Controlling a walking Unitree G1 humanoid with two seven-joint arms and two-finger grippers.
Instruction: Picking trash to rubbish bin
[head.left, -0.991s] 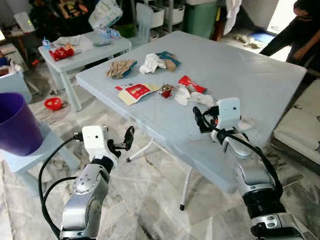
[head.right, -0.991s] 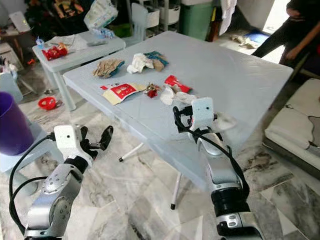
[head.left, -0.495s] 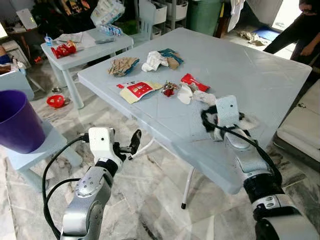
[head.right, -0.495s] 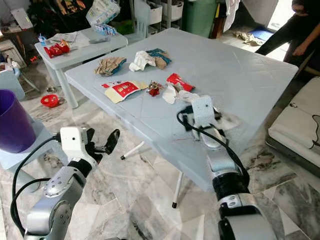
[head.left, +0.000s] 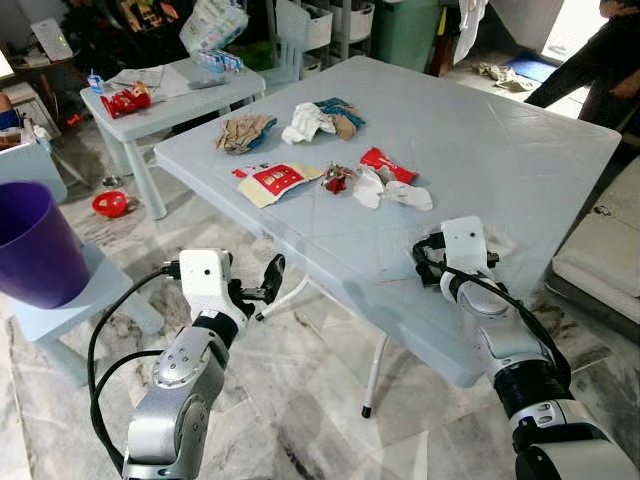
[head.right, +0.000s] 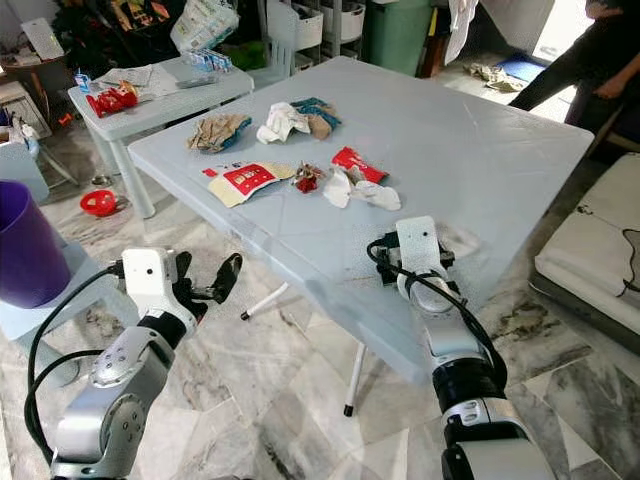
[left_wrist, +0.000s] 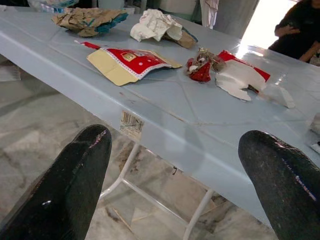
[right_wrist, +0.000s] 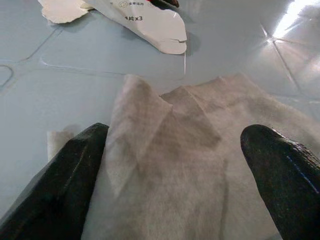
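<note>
Trash lies on the pale blue table (head.left: 500, 140): a red-and-cream carton (head.left: 275, 181), a red wrapper (head.left: 385, 165), white paper scraps (head.left: 390, 192), crumpled brown paper (head.left: 243, 132) and a white-and-teal wad (head.left: 320, 118). A thin white tissue (right_wrist: 190, 165) lies flat near the table's right front edge. My right gripper (head.left: 432, 262) rests low over it, open, with the tissue between its fingers (right_wrist: 60, 195). In front of the table's front edge my left gripper (head.left: 262, 282) hangs open and holds nothing; its fingertips (left_wrist: 75, 190) frame the carton beyond. The purple bin (head.left: 30, 245) stands far left on a low stool.
A small table (head.left: 170, 95) with clutter stands at the back left, with a red object (head.left: 108, 203) on the floor by it. A person (head.left: 590, 70) stands at the back right. A pale cushion (head.left: 600, 260) lies right of the table. The floor is marble.
My right gripper has come down and settled over the tissue. The left arm moved slightly toward the table edge. The head view barely shifted.
</note>
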